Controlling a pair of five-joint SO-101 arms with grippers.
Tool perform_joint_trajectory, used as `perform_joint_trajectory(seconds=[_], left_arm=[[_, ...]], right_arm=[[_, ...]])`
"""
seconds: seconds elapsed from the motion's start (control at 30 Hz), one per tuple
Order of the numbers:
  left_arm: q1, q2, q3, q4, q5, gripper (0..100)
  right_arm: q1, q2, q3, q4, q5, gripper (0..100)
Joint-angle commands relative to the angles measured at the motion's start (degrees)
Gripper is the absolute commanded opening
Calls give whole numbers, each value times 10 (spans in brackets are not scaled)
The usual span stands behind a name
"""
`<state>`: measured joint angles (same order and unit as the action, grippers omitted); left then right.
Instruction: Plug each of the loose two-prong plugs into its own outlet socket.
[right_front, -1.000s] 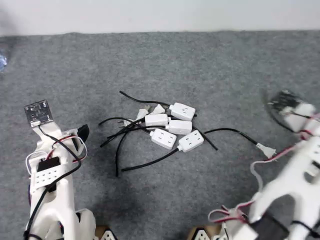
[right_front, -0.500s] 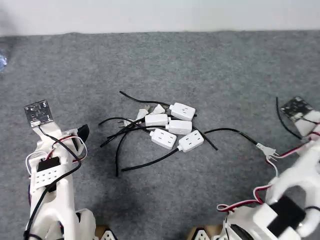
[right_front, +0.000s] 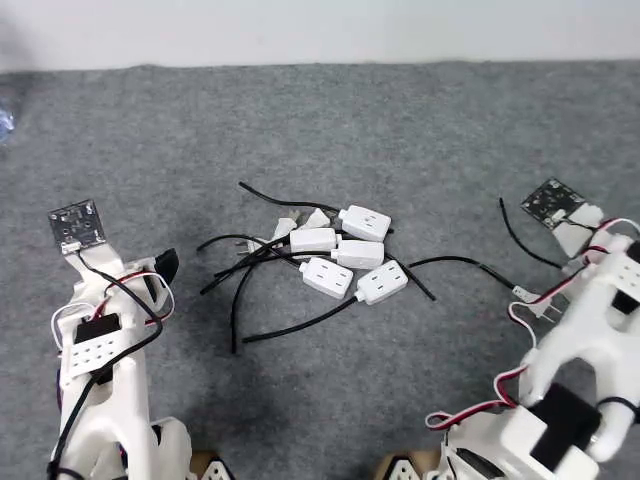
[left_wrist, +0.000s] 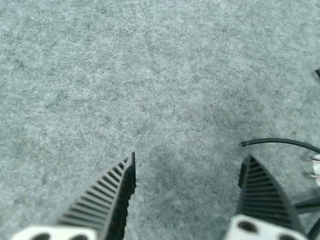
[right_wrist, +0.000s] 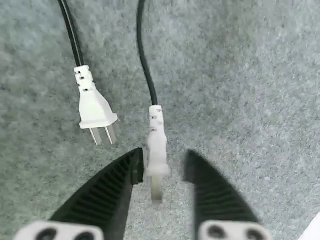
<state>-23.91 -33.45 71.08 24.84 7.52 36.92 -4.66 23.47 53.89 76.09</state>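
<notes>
Right now the plug (right_wrist: 156, 145) I'm after is turned on its narrow edge, well apart from the pile of sockets (right_front: 345, 255), its black cable (right_wrist: 144, 60) trailing off behind it. It sits between the spread fingers of the right end effector (right_wrist: 164, 151), nearer one finger than the other, and nothing is pinching it. A second plug (right_wrist: 95, 112) lies just beside it, outside the fingers, prongs plainly showing.

To do this grasp well, I'd centre the plug in the gap before pressing the fingers together. I'd grip the white body rather than the prongs or the cable, and keep the neighbour out of the pinch. The left end effector (left_wrist: 190, 156) hangs spread over bare surface, holding nothing, with a cable end (left_wrist: 245, 144) near it.

From the wrist I can't make out my plug's prongs properly; they blur together past the body. From the high view the right arm crowds that spot, but some of the sockets look free, though I can't tell whether they all are.
</notes>
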Motion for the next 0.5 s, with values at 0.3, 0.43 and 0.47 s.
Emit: perform_joint_trajectory(seconds=[0.3, 0.43, 0.47], left_arm=[[11, -11, -2, -18, -1, 316], [15, -11, 0, -18, -12, 316], [15, -11, 2, -18, -16, 316]], right_arm=[[-106, -36, -34, 121, -23, 497], [-304, -87, -33, 234, -113, 497], [-337, -96, -33, 236, -129, 497]])
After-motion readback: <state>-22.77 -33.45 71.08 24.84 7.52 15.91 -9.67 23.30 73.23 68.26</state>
